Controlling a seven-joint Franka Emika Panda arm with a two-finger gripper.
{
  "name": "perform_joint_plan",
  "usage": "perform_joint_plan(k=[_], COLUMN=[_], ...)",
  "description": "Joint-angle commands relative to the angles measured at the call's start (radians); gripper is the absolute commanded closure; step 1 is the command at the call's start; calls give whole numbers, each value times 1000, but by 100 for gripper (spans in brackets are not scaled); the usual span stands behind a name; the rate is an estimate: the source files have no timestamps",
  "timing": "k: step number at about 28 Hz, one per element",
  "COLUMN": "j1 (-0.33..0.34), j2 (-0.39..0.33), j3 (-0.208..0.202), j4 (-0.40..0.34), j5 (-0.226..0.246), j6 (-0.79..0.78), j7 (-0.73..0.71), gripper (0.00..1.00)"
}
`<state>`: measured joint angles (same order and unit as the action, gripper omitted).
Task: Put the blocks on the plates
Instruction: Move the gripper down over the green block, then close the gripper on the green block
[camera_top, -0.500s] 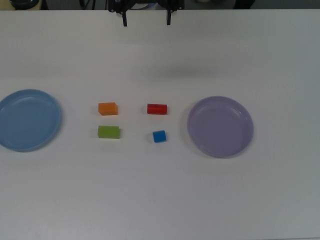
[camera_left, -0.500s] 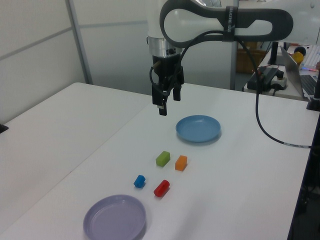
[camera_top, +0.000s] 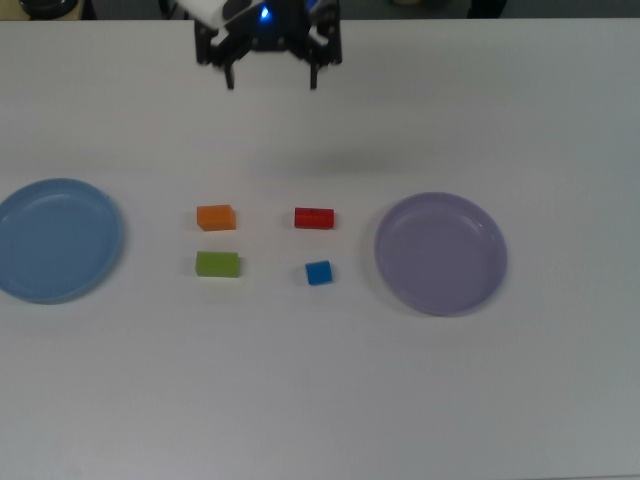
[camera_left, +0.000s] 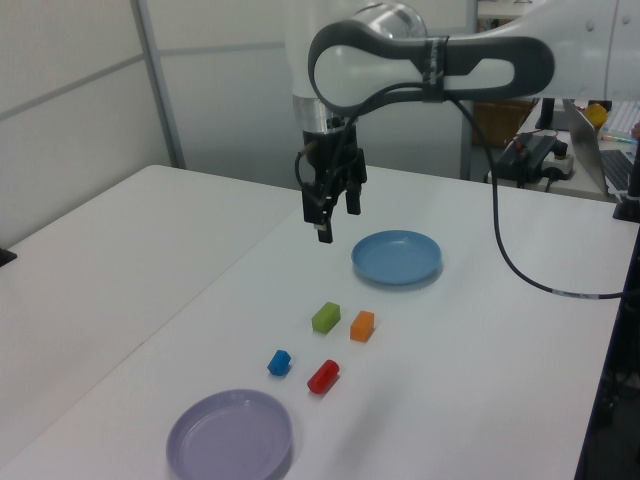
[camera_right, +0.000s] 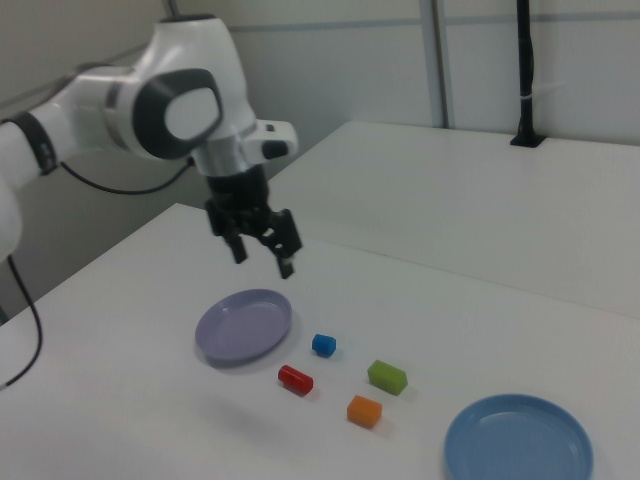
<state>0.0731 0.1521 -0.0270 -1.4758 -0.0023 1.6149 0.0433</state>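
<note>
Four blocks lie in a loose square on the white table between two plates: orange, red, green and a small blue cube. The light blue plate sits at the top view's left and the lavender plate at the top view's right; both hold nothing. My gripper hangs open and empty well above the table, beyond the orange and red blocks, near the top view's upper edge. The left view shows the gripper in the air above the table, left of the blue plate.
The white table extends widely around the blocks. Behind it, the left view shows a black cable trailing from the arm and a cluttered desk at the left view's right. A second white table stands behind in the right view.
The gripper has moved down the top view toward the blocks and slightly to the top view's left, still open. Blocks and plates have not moved.
</note>
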Motion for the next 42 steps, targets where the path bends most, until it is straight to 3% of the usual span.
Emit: perform_joint_plan(k=[1,6,10,16,24,42], j1=[-27,-42,-49,-65,-104,-121], j2=[50,153,213,225,297,400], j3=[-2,-2,-2,-2,-4,-2], j4=[-40,-41,-60,-127,-123,-120], j5=[4,-36,-41,-41,-100,-101], j6=[131,204,259,376,414,557], j7=[-25,-25,-23,-26,-26,-43], gripper=[0,0,0,0,0,0])
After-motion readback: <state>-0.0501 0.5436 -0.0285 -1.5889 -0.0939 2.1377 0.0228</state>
